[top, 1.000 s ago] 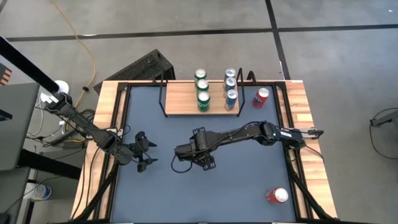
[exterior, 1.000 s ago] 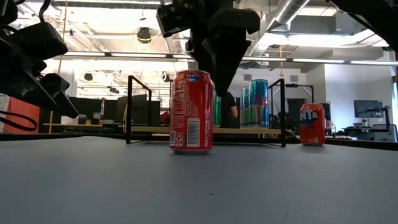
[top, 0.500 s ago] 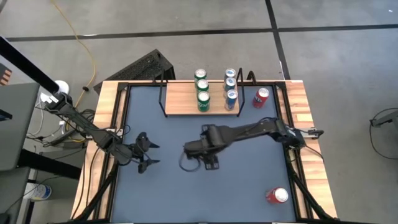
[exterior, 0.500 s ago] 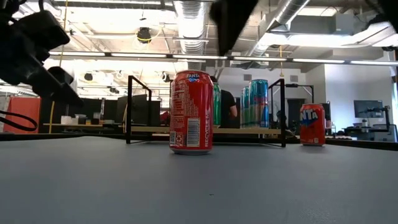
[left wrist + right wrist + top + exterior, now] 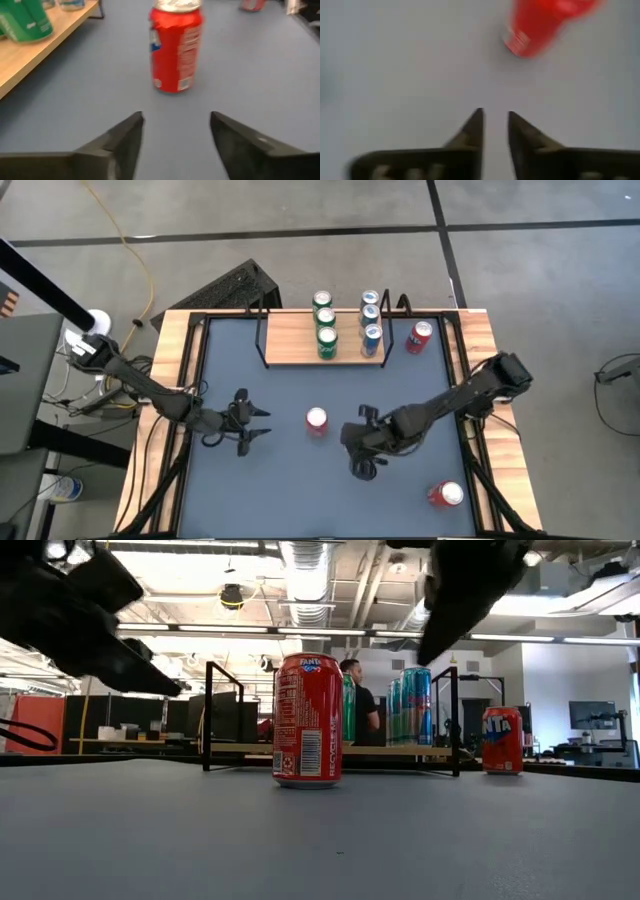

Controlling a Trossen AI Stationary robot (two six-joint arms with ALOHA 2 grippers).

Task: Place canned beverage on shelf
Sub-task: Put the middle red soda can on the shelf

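A red can (image 5: pixel 317 420) stands upright on its base at the middle of the table, also plain in the low view (image 5: pixel 307 720) and the left wrist view (image 5: pixel 176 47). My left gripper (image 5: pixel 258 424) is to the can's left, pointing at it, open and empty (image 5: pixel 176 125). My right gripper (image 5: pixel 363 463) hangs to the can's right and nearer the front edge, its fingertips (image 5: pixel 495 116) a narrow slit apart with nothing between them. The shelf (image 5: pixel 295 345), a light-wood board at the far edge, carries several green and blue cans.
Another red can (image 5: pixel 420 337) stands on the table just right of the shelf (image 5: pixel 503 740). A third red can (image 5: pixel 447 494) stands near the front right corner. A light-wood border (image 5: pixel 185 370) frames the dark table. A person shows in the room beyond.
My right gripper has moved off the red can at the middle and drawn back toward the table's right and near edges. The can stands where it was, now uncovered. My left gripper has moved a little toward the can.
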